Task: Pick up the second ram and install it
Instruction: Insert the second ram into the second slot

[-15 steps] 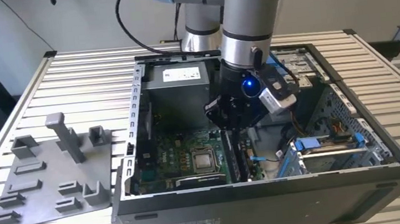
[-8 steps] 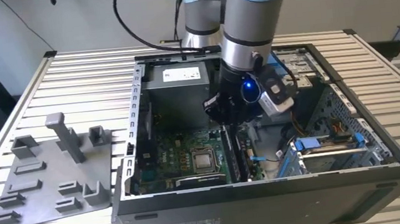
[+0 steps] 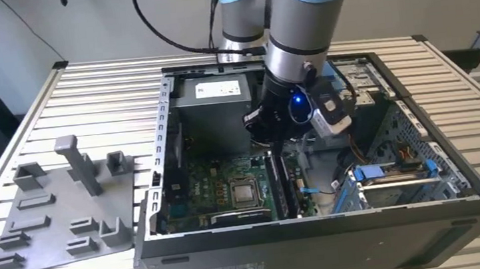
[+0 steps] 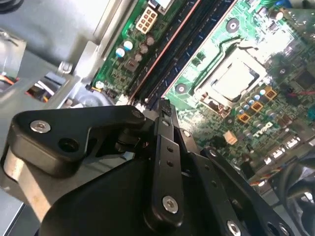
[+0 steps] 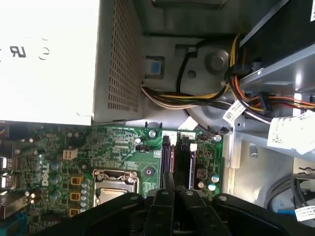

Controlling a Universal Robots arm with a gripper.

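Slatted metal bench [image 3: 93, 90] carries the open computer case [image 3: 322, 233], and a gray plastic tray [image 3: 52, 214] with upright posts sits beside the case toward the exterior view's left edge of the bench. My gripper [image 3: 270, 143] is down inside the case, over the memory slots [image 5: 177, 157] beside the processor socket [image 4: 231, 81] on the motherboard [image 5: 133, 157]. In both wrist views the fingers [image 5: 165, 206] look drawn together with no ram stick between them, above the slots near the power supply [image 5: 49, 59]. I judge the stick light, stiff and brittle: it wants holding by its long top edge near the middle, kept square, since a tilt could jam it or stress the slot latches.
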